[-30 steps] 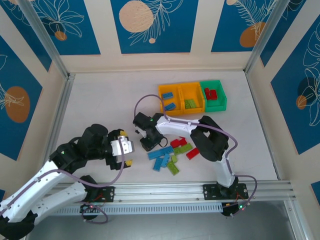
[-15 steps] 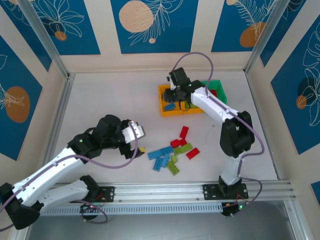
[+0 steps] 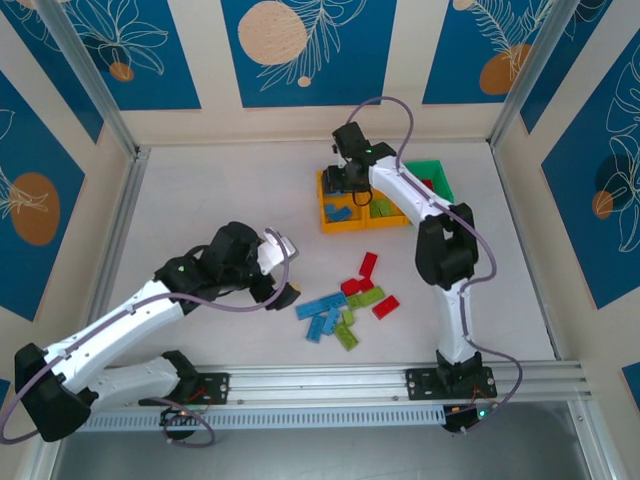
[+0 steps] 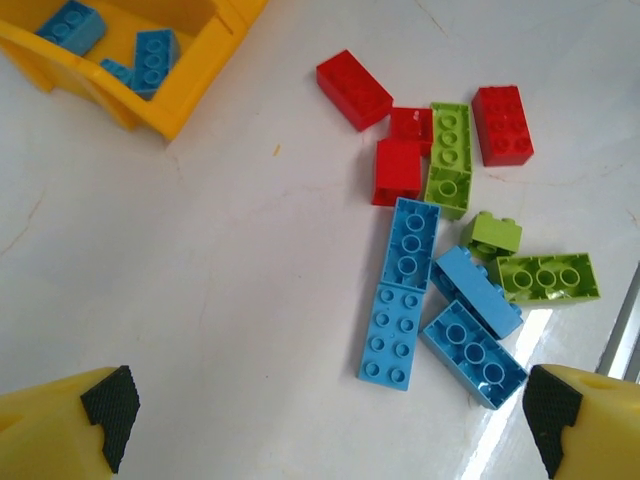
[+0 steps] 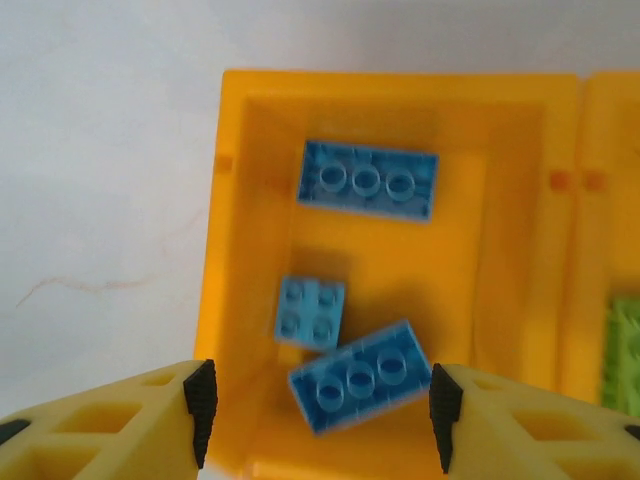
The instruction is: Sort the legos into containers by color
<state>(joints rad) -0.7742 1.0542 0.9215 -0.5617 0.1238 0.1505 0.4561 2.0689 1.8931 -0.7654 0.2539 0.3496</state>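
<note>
The step in hand looks like the release of a blue brick. The right fingers [image 5: 130, 425] hover just above the left orange-yellow bin [image 5: 232, 250], parted with nothing between them. Three blue bricks [image 5: 367, 180] lie on that bin's floor. This bin is the left end of the row of containers [image 3: 340, 226], and lime green shows in the next one along. The left fingers [image 4: 60, 425] are spread wide and empty above the desk [image 4: 200, 300], looking down on the loose legos [image 4: 410, 240] still to be sorted. These are blue, red and lime green, in a close cluster near the desk's middle, several of them touching. Next, the right arm probably needs to lift clear of the bin and go back for another piece. The left arm, still just left of the cluster, would do best to drop on an outlying brick such as the red brick [image 4: 353, 88] at the cluster's edge, since the packed blue ones leave little room for fingers. A second ago the right fingers were down at the cluster, closed, and the bin held two blue bricks; now it holds three. The left arm has swung in closer to the cluster.
</note>
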